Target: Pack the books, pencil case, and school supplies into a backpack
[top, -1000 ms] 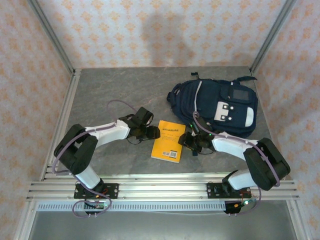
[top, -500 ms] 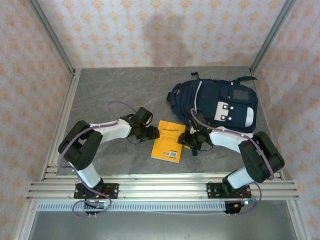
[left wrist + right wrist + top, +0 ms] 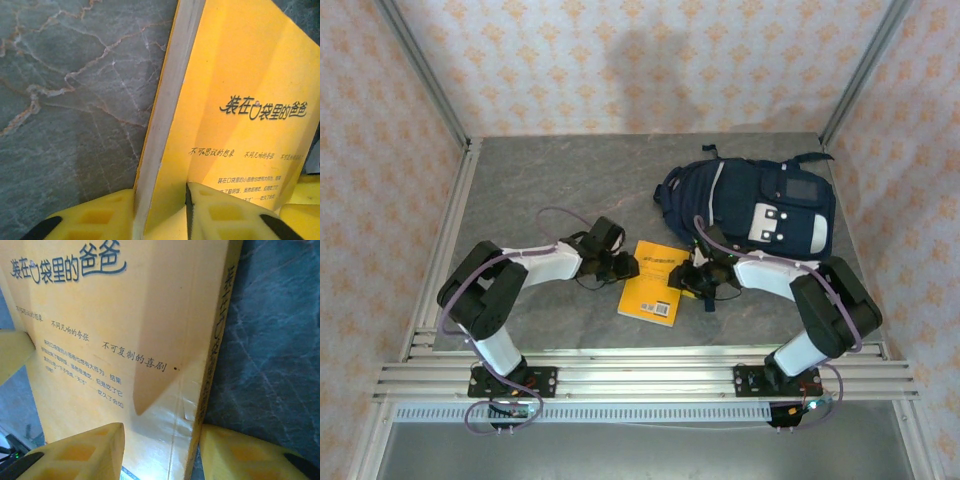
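**Grip both edges before lifting the book**

The left end effector (image 3: 160, 192) pinches the page edge of the orange-yellow book (image 3: 653, 283), which lies on the bench (image 3: 540, 180) at centre frame. The right end effector (image 3: 160, 426) straddles the spine; I cannot tell whether it presses. Both grips should be seated before raising, or the softcover may sag. The backpack (image 3: 760, 205) lies beyond, upper right.

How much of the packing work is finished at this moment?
Done: unclear, what the backpack holds is hidden. In hand: the yellow book is on the table beside it, left gripper pinching its page edge, right gripper astride its spine. Left: getting this book into the backpack.
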You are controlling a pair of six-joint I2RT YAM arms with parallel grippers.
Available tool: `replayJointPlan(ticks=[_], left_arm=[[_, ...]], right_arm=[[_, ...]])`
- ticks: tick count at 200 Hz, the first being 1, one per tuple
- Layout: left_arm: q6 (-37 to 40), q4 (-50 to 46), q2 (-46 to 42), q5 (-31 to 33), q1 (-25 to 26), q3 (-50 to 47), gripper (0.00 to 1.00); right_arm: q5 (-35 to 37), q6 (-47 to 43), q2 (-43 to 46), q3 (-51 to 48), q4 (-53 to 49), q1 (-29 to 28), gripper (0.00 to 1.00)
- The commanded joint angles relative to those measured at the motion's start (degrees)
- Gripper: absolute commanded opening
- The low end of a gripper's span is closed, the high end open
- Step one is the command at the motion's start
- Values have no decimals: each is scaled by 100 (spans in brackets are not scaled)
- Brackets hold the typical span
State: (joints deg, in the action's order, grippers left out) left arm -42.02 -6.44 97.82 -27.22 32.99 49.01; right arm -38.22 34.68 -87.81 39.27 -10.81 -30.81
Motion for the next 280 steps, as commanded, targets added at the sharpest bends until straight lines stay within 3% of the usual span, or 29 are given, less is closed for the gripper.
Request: replayJointPlan(ticks=[1, 27, 109, 167, 229, 280], left_arm=[[-79, 355, 164, -626, 260, -128, 25], [-11, 263, 97, -551, 261, -143, 23], [-24, 400, 123, -587, 264, -268, 21], [-65, 485, 132, -609, 256, -376, 21], [-43, 444, 140, -591, 252, -393, 21], [1, 380, 98, -600, 250, -415, 20]], right_arm=[[-887, 539, -47, -125, 1398, -114, 45], [-1081, 916, 360, -132, 1745, -84, 46], [-1093, 973, 1095, -100, 1478, -31, 47], [-1324, 2039, 658, -463, 3173, -22, 47], [-1367, 2718, 350, -582, 4310, -22, 47], [-1302, 2781, 803, -842, 4437, -23, 46]])
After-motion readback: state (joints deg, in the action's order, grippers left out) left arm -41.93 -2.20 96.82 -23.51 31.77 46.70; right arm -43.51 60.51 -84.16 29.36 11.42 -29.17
